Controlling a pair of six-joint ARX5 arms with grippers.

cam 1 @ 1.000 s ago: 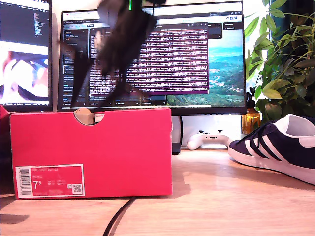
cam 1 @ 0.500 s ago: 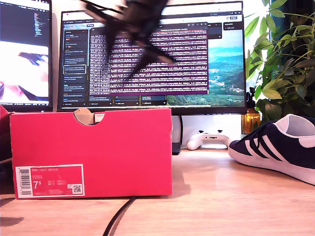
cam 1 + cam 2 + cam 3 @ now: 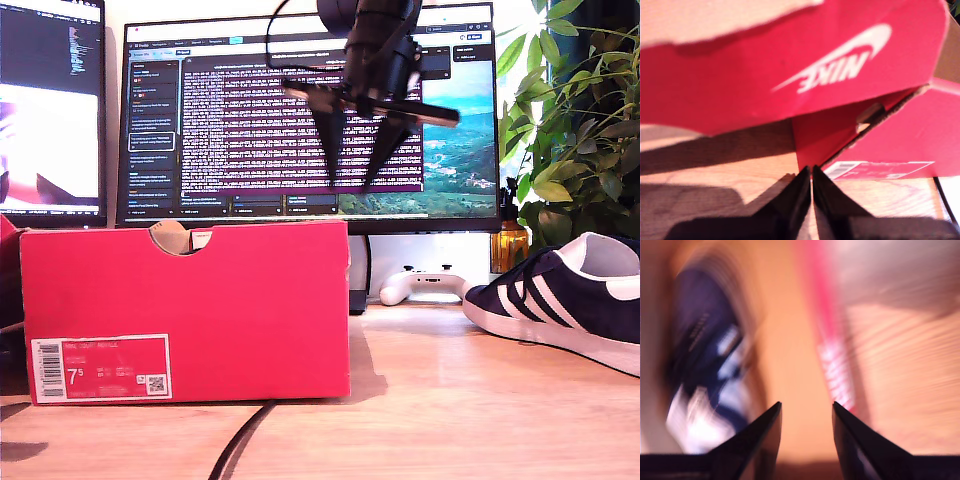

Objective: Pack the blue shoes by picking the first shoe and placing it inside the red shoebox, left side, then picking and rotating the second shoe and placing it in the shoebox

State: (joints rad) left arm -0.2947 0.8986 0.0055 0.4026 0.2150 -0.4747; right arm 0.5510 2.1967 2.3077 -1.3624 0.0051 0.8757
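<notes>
Hanging parted above the desk, second gripper [image 3: 357, 185]; first gripper [image 3: 811, 172] pressed closed beside bright pinkish-red cardboard shoebox [image 3: 190, 310]. Navy suede striped sneaker [image 3: 560, 300] waited at exterior view's right; needed descending squarely over its collar.

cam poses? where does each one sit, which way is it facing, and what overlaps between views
Exterior view: low at table level, facing the red shoebox, monitors and a blue shoe; my second tool hangs open in the air above them.
First wrist view: on my first tool, tips shut, looking at the shoebox's Nike lid and barcode label.
Second wrist view: blurred, looking down between open tips at the shoe and box.
Shared: shoebox in all three.
</notes>
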